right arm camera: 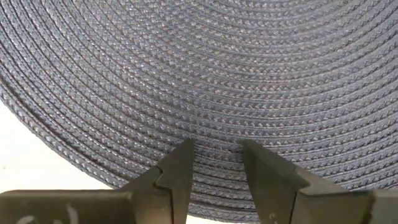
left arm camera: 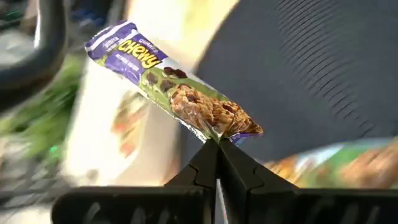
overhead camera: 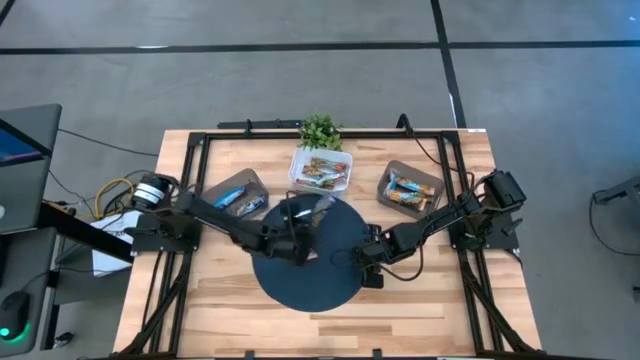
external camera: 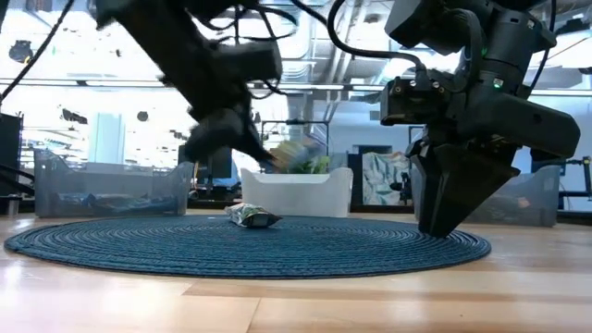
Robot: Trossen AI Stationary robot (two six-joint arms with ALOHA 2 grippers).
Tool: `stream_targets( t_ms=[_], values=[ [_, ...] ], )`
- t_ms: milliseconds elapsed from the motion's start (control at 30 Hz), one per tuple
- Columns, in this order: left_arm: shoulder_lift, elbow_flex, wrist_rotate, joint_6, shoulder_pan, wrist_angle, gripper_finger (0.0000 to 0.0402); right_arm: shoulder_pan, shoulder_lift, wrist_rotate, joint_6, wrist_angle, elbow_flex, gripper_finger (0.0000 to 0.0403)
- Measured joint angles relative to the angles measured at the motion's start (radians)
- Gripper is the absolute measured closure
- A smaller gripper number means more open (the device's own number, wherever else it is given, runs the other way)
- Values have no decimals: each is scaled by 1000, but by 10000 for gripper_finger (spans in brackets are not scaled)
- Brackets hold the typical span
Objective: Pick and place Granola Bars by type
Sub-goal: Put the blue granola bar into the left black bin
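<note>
My left gripper (left arm camera: 217,144) is shut on a purple and green granola bar (left arm camera: 174,87) and holds it in the air above the round dark blue mat (overhead camera: 308,270), close to the white bin (overhead camera: 320,170). A second green-wrapped bar (external camera: 252,217) lies flat on the mat below it. My right gripper (right arm camera: 214,152) is open by a narrow gap and points down, low over the mat's right edge (external camera: 462,242), holding nothing. More bars lie in the white bin and in two grey bins (overhead camera: 238,192) (overhead camera: 410,188). My left gripper pinches the bar's crimped end seam (left arm camera: 219,134) between its two fingertips. The bar slants off to one side of the fingers, at an angle to their line. It is lifted clear of the mat and the bin.
A small green plant (overhead camera: 320,130) stands behind the white bin at the table's far edge. A black frame runs along the table's sides. Bare wood shows along the near edge (overhead camera: 320,325), in front of the mat.
</note>
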Motion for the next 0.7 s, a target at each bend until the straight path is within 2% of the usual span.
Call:
stream_targets(
  t_ms=[133,200,267,367,467,533,700],
  values=[
    [-65,0,-179,-234,-52,-277,401,0,0,0,0,0,0,270],
    [-96,0,-244,-408,-73,-456,401,0,0,0,0,0,0,270],
    [-121,0,-262,-621,-87,-671,401,0,0,0,0,1,0,269],
    [-142,-22,-228,-947,-96,-963,401,0,0,1,0,3,0,269],
    [-147,-71,-124,-1176,-103,-1151,401,0,0,4,0,5,0,269],
    [-147,-110,-52,-1251,-106,-1193,401,0,0,4,-1,6,0,269],
    [-147,-191,77,-1245,-107,-1161,401,-1,0,5,-8,12,0,269]
  ],
)
